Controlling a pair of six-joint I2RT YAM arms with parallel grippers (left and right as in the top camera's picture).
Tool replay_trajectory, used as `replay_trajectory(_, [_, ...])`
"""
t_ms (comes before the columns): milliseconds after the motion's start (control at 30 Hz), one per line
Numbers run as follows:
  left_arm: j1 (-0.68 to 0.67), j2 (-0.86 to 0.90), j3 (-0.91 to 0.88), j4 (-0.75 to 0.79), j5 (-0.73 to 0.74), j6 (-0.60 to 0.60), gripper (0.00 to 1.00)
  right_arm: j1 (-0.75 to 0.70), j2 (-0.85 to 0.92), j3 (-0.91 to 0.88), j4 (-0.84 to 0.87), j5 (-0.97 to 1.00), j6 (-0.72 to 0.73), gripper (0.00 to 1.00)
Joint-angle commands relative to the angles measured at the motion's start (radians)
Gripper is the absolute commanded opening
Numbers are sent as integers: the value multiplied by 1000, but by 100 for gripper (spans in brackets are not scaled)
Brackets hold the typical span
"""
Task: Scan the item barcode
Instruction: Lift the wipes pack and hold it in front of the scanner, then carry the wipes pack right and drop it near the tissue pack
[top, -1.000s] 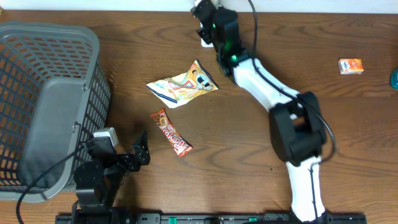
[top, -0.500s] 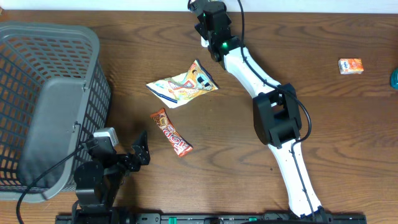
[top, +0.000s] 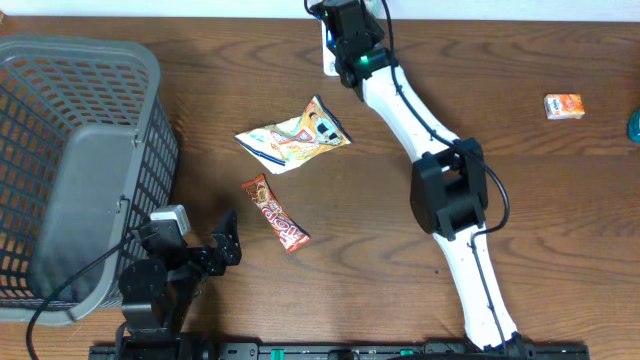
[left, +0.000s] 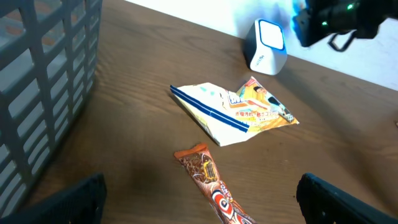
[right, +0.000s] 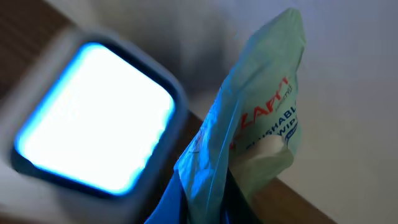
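Near edge, 7 o'clock: left end effector (top: 224, 246) sits well above the worktop (top: 560, 230), fingers spread wide, nothing between them. Grey mesh basket (top: 158, 150) stands just beside it, at 9 o'clock.

Ahead of the left end effector, toward 12 o'clock: 1 orange-brown candy bar (top: 275, 213) lies flat on the wood, set diagonally. Beyond it is 1 crumpled snack packet (top: 293, 137), white with a blue stripe and cartoon print, apart from the bar.

Far edge, 12 o'clock: right end effector (top: 342, 22), arm stretched out long, is clamped on a pale green packet (right: 264, 112). The packet is upright, just beside the white scanner (right: 93, 143), whose window glows blue. Whether the 2 touch, cannot tell.

2 o'clock: small orange box (top: 563, 106), well apart from everything else.
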Motion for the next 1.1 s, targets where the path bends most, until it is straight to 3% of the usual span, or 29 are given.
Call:
replay_trajectory(0, [-1, -3, -4, 2, -6, 13, 98, -47, -122, 36, -62, 233, -64, 1])
replay_trajectory(267, [-1, -3, -4, 2, -6, 13, 98, -208, -230, 36, -475, 276, 213, 1])
replay_trajectory(467, [-1, -3, -4, 2, -6, 13, 98, -438, -240, 14, -681, 257, 561, 1])
replay_trajectory(667, [-1, -3, -4, 2, -6, 13, 98, -662, -240, -143, -693, 246, 712, 1])
replay_trajectory(967, [-1, -3, -4, 2, -6, 13, 98, -819, -240, -385, -579, 92, 711, 1])
replay_trajectory(1033, [-1, -3, -4, 2, -6, 13, 98, -829, -240, -386, -571, 73, 711, 10])
replay_trajectory(1067, [-1, -3, -4, 2, -6, 13, 98, -830, -241, -385, -568, 74, 711, 20])
